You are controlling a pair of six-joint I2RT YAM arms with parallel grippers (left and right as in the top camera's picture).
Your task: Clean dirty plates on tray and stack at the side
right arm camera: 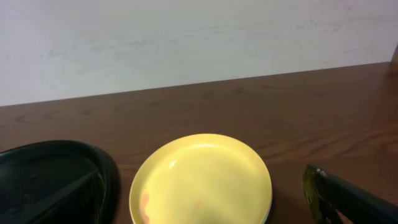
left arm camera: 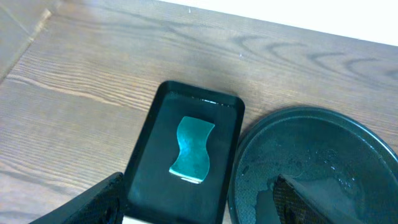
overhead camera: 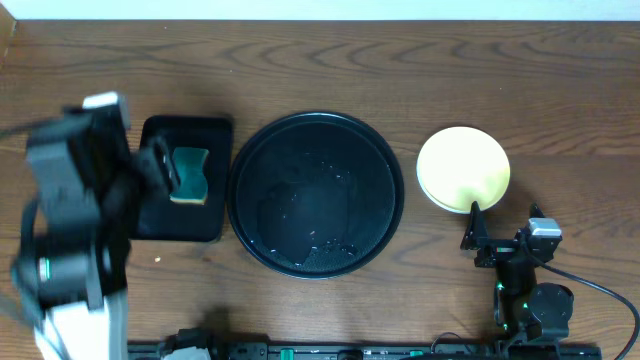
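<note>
The round black tray [overhead camera: 316,193] lies mid-table, wet and with no plate on it; its rim also shows in the left wrist view [left arm camera: 311,155] and the right wrist view [right arm camera: 50,174]. A pale yellow plate [overhead camera: 463,168] rests on the wood to the tray's right, with a pale rim showing under its near edge. Up close the yellow plate [right arm camera: 205,180] has a faint pinkish smudge near its left rim. My right gripper [right arm camera: 211,211] stands open just short of that plate, low at the right [overhead camera: 478,238]. My left gripper [left arm camera: 199,211] hangs open above the rectangular tray, holding nothing.
A small rectangular black tray [overhead camera: 150,215] left of the round tray holds a green sponge [overhead camera: 189,176], also seen in the left wrist view as the sponge [left arm camera: 191,149] in the tray [left arm camera: 149,180]. The left arm [overhead camera: 75,230] looms over the table's left side.
</note>
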